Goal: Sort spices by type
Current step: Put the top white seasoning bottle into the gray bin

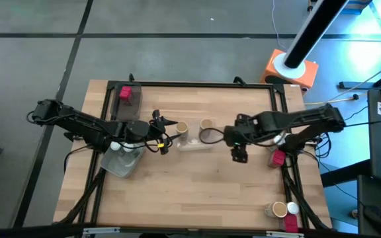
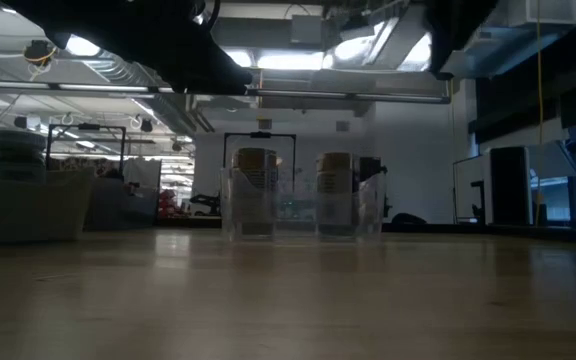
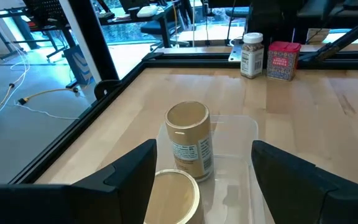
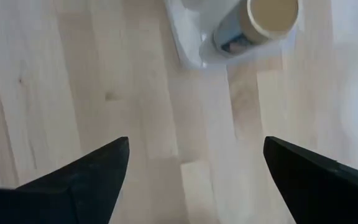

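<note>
Risk first: the left gripper (image 1: 165,137), fingers apart and empty, hangs just left of the clear tray (image 1: 194,145); I judge a careless sweep could topple the two tan jars (image 3: 189,140) standing in it. The right gripper (image 1: 239,156), fingers spread and empty, sits right of the tray. A red jar (image 1: 126,92) waits far left; more spices (image 1: 282,209) cluster near right

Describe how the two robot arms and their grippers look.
Both arms are dark, jointed and slim. The left gripper carries a small yellow tag near its tip; the right gripper is plain black with a cable looped beside it. Each has two broad, wedge-shaped black fingers.
</note>
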Controlling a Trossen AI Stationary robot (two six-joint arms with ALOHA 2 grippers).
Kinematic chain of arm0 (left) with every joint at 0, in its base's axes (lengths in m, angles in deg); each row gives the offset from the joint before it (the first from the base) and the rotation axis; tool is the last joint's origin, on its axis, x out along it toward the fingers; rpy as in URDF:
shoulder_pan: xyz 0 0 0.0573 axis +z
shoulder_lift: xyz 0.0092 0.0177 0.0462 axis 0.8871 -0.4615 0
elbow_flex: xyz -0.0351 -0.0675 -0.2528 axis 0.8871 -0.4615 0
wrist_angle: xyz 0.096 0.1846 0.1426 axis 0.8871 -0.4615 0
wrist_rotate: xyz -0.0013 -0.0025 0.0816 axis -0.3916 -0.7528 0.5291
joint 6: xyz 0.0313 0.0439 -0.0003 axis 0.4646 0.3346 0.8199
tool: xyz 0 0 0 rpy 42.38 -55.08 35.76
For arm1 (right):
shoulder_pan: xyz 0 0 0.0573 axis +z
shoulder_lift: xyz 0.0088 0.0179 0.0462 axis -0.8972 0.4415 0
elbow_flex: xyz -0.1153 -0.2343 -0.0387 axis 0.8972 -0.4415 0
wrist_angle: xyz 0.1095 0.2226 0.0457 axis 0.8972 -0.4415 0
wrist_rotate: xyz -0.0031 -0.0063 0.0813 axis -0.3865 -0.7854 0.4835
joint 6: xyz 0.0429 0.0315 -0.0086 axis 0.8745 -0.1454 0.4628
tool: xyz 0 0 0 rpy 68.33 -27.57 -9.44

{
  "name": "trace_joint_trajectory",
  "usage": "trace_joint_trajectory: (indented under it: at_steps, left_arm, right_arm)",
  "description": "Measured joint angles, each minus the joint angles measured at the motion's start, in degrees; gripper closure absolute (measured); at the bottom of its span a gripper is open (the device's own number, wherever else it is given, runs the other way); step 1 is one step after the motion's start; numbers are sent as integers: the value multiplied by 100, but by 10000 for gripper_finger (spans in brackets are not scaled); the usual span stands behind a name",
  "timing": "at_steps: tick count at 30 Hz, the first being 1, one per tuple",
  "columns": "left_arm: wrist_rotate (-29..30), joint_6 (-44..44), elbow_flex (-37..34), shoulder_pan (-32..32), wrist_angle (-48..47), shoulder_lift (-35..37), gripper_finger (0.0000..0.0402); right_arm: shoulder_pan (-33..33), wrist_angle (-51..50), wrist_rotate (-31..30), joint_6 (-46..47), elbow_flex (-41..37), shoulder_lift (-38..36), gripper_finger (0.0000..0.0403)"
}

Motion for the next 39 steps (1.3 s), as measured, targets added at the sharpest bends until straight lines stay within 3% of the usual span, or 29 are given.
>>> trace_joint_trajectory:
  at_steps: [13,25,39]
  left_arm:
    - [0,-26,0,0,15,0,156]
    - [0,-46,0,0,15,0,156]
    - [0,-46,0,0,9,0,156]
  right_arm:
    - [216,-434,-15,1607,-1756,-1571,34]
    - [7,-1478,-738,2223,-1945,-1696,34]
    - [-1413,-1493,552,1459,-2975,-1725,34]
